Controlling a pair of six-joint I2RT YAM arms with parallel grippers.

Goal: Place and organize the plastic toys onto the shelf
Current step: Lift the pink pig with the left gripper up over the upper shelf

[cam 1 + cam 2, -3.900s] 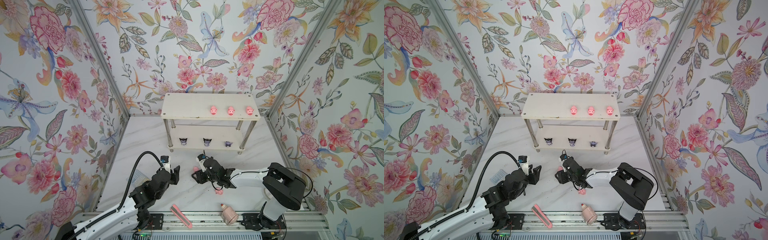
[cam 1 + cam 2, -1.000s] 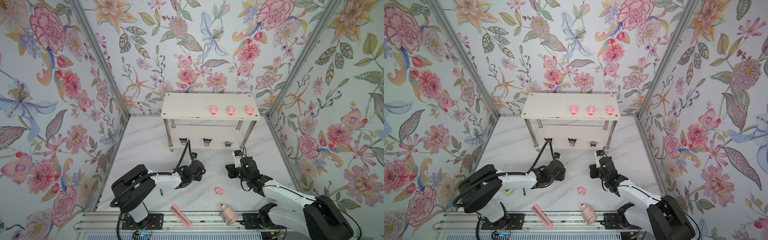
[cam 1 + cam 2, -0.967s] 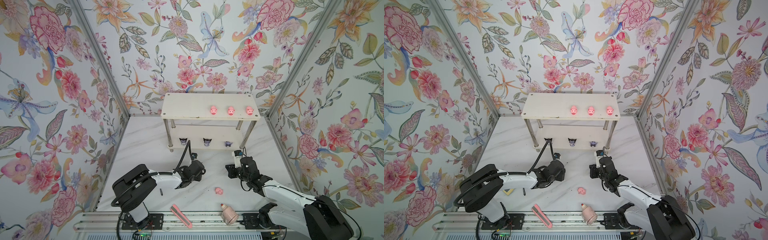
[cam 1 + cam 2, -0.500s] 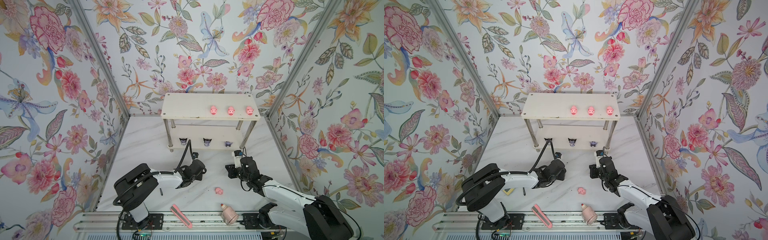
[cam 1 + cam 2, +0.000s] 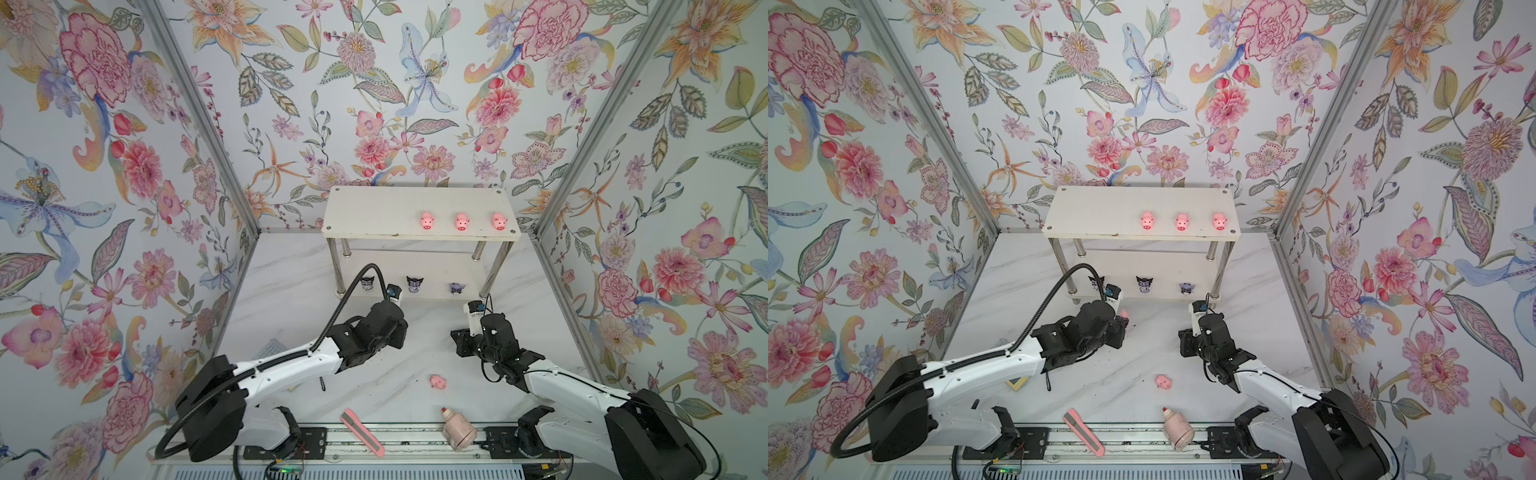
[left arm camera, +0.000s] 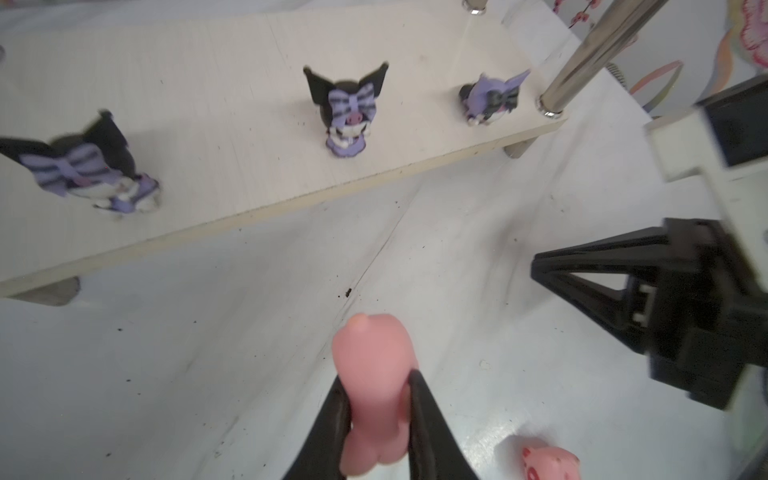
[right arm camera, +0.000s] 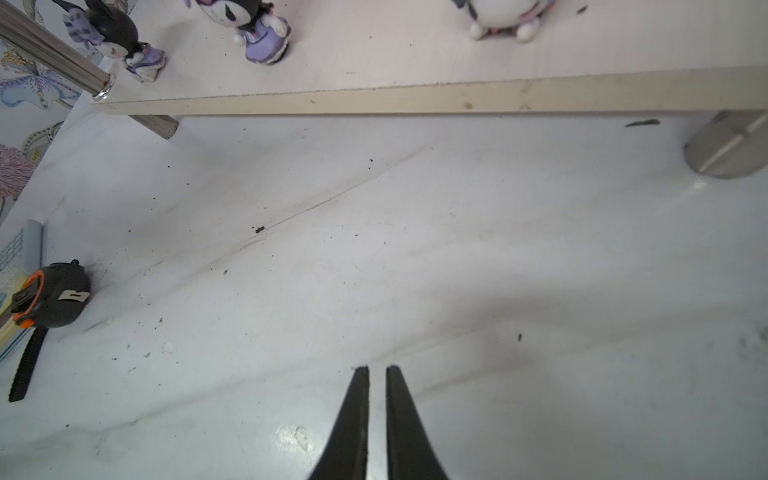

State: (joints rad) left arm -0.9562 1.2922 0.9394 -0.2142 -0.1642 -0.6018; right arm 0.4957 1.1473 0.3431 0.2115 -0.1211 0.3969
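Shelf [image 5: 374, 234] at the back, strays in front.
Three pigs [image 5: 461, 221] sat rightward on its top board [image 5: 374, 208], three figurines [image 5: 414, 284] along the lower; one stray pig [image 5: 437, 381] lay on the table [image 5: 291, 299] before it, the cutter [image 5: 362, 432] left of the bottle [image 5: 457, 430] at the near edge.

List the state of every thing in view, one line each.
left gripper, shut on held pig
right gripper, shut, empty
loose pig, lying on the table
top-board pigs, three upright in a row
purple figurines, three standing on the lower board
bottle, on its side, capped
box cutter, lying flat
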